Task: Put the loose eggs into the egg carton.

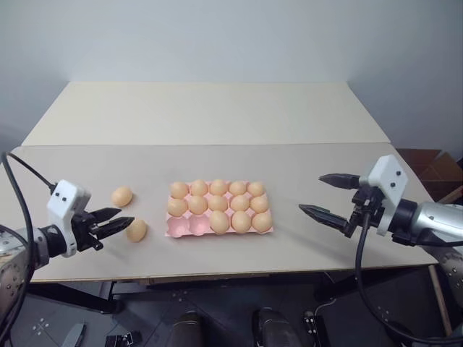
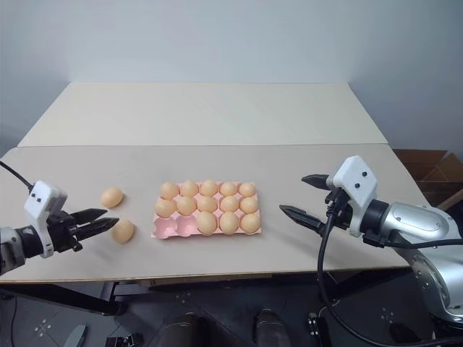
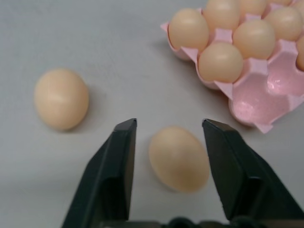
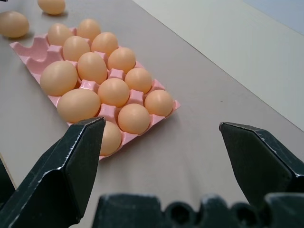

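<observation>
Pincer on my left (image 1: 121,220) stands partly open, its 2 fingers (image 3: 118,161) flanking the nearer loose egg (image 1: 136,230) without touching it; my right pincer (image 1: 329,196) hangs wide open and empty at 3 o'clock of the egg carton (image 1: 177,228). The other loose egg (image 1: 121,196) lies at 9 o'clock of the carton on the bench (image 1: 217,116). 2 cups at the carton's near-left corner are free. I judge these eggs light, smooth, slippery and fragile, so I should close gently across the widest middle.

Left hand (image 1: 121,223) low, fingers partly apart; right hand (image 1: 323,195) raised, fingers spread wide.
</observation>
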Tool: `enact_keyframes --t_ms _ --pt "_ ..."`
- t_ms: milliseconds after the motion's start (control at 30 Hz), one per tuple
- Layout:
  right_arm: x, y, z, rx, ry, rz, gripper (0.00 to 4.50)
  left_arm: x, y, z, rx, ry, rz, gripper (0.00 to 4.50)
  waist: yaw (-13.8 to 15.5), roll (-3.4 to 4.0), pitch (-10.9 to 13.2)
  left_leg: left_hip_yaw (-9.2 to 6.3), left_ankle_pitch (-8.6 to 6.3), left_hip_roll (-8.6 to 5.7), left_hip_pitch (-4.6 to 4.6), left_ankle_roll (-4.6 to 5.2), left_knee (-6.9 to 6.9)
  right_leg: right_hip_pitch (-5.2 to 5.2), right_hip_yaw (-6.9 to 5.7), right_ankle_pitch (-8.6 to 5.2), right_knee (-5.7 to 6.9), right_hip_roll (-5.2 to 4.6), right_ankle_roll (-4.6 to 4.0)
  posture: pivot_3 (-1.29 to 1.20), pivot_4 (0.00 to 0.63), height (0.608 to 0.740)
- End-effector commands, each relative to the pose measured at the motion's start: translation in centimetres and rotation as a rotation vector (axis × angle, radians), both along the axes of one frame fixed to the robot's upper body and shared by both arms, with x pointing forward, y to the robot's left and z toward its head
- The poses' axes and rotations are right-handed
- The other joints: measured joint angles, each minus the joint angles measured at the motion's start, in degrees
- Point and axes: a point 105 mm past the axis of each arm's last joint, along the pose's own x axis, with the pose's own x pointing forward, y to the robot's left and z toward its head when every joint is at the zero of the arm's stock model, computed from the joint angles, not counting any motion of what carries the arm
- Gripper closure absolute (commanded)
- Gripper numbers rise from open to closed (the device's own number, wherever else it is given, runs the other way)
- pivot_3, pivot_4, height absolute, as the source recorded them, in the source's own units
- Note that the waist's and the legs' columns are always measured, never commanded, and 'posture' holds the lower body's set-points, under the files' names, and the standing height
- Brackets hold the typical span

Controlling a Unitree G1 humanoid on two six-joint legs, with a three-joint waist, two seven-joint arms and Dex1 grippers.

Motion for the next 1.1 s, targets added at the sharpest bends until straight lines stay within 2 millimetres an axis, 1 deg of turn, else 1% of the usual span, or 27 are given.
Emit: enact_keyframes --t_ms 33,100,233,367,500,600,733,800,967,1033,1067,1100 --pt "-0.5 0.3 1.0 0.004 -0.046 0.014 0.00 -0.2 0.0 0.5 0.050 -0.007 -0.007 0.76 -0.1 0.00 0.0 0.00 0.00 0.00 0.00 0.00 0.00 0.00 0.00 0.01 0.00 0.00 0.01 0.00 0.150 0.740" --pt "-0.5 0.4 1.1 0.006 -0.047 0.015 0.00 0.1 0.1 0.0 0.062 0.016 0.023 0.14 0.0 0.00 0.0 0.00 -0.01 0.00 0.00 0.01 0.00 -0.01 0.01 0.01 0.00 0.01 0.02 0.00 0.150 0.740" --pt "-0.4 0.5 1.2 0.010 -0.051 0.015 0.00 0.1 0.4 -1.1 0.102 0.071 0.072 0.14 0.0 0.00 0.0 -0.01 0.00 0.01 0.02 0.01 0.00 0.00 0.00 0.00 0.02 0.01 0.03 0.00 0.150 0.740" --pt "-0.4 0.5 1.2 0.015 -0.053 0.014 0.00 0.4 1.2 -2.6 0.149 0.125 0.161 0.14 0.1 0.00 0.0 -0.01 -0.01 0.00 0.01 0.01 0.00 0.00 0.01 0.02 0.01 0.01 0.08 0.00 0.150 0.740" --pt "-0.3 0.5 1.3 0.021 -0.056 0.008 0.00 1.0 1.1 -3.5 0.135 0.172 0.205 0.14 0.1 -0.01 0.0 -0.02 -0.01 0.00 0.00 0.01 0.00 0.00 0.00 0.07 0.00 0.01 0.14 0.00 0.150 0.740" --pt "0.0 0.5 1.5 0.028 -0.064 -0.004 0.00 1.4 0.9 -3.8 0.133 0.185 0.208 0.74 0.2 -0.03 0.0 -0.02 0.00 -0.01 0.00 0.01 0.00 0.01 0.00 0.08 0.00 0.01 0.14 0.00 0.150 0.740" --pt "0.0 0.5 1.6 0.032 -0.066 -0.016 0.00 1.7 1.0 -3.5 0.144 0.162 0.225 2.05 0.2 -0.03 0.0 -0.03 -0.01 -0.01 -0.01 0.01 0.00 0.00 0.00 0.15 -0.01 0.01 0.05 0.00 0.150 0.740" --pt "0.0 0.5 1.6 0.034 -0.066 -0.018 0.00 1.7 0.9 -2.9 0.125 0.147 0.205 2.61 0.2 -0.03 0.0 -0.03 -0.01 -0.01 -0.02 0.01 0.00 -0.01 0.00 0.15 0.00 0.01 0.06 0.00 0.150 0.740" --pt "0.1 0.4 1.6 0.027 -0.068 -0.016 0.00 0.9 1.3 -2.0 0.153 0.111 0.159 2.61 0.2 -0.03 0.0 -0.02 -0.01 -0.01 -0.02 0.01 0.00 -0.02 0.00 0.14 0.00 0.00 0.02 0.00 0.150 0.740" --pt "0.0 0.3 1.6 0.020 -0.068 -0.014 0.00 0.1 1.1 -0.7 0.160 0.069 0.067 2.61 0.1 -0.04 0.0 -0.02 -0.01 -0.01 -0.01 0.01 0.00 -0.02 0.00 0.12 0.00 0.00 -0.01 0.00 0.150 0.740" --pt "0.0 0.3 1.7 0.017 -0.068 -0.011 0.00 -0.1 0.6 0.6 0.154 -0.001 -0.021 2.61 -0.1 -0.04 0.0 -0.01 -0.01 0.01 -0.02 0.01 0.00 -0.04 0.00 0.12 -0.02 0.01 -0.01 0.00 0.150 0.740" --pt "0.0 0.3 1.7 0.016 -0.069 -0.010 0.00 -0.4 0.3 1.3 0.153 -0.050 -0.083 2.61 -0.1 -0.04 0.0 0.00 -0.01 0.02 -0.10 0.01 -0.01 -0.13 0.00 0.08 -0.01 0.01 -0.09 0.00 0.150 0.740"
